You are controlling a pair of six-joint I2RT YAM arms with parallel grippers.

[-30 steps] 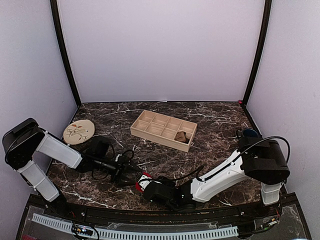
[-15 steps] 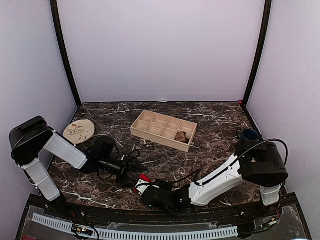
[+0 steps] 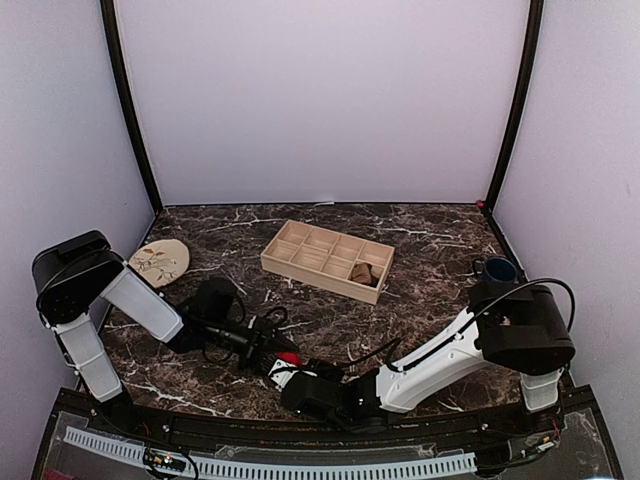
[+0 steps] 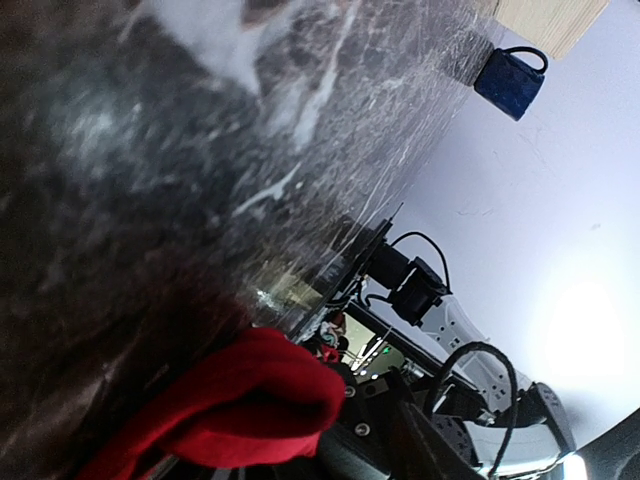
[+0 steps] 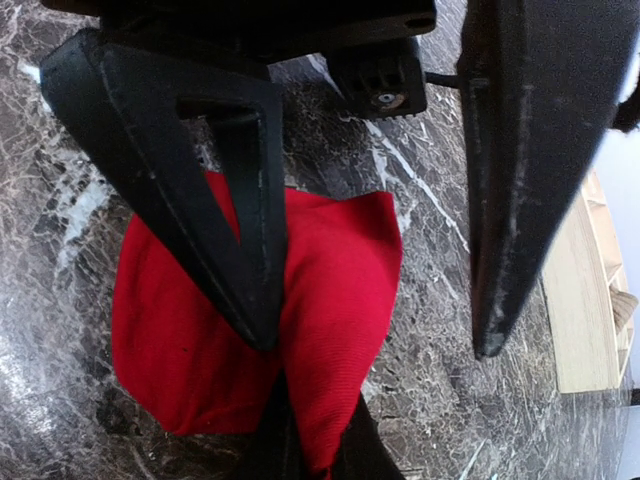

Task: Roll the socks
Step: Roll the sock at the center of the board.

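Nothing to read here, folks: no word, number, brand or label comes through legibly in any of the three views. The round disc (image 3: pixel 160 262) at the left of the surface (image 3: pixel 430 260) carries only a drawn motif, no lettering.

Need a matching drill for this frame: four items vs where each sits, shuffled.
1 red sock
2 tan-brown sock
3 blue mug
4 patterned disc

A left side of the table
B in a compartment of the tray
C near edge, at the right gripper
D right side of the table

Pairs: 1-C, 2-B, 3-D, 4-A
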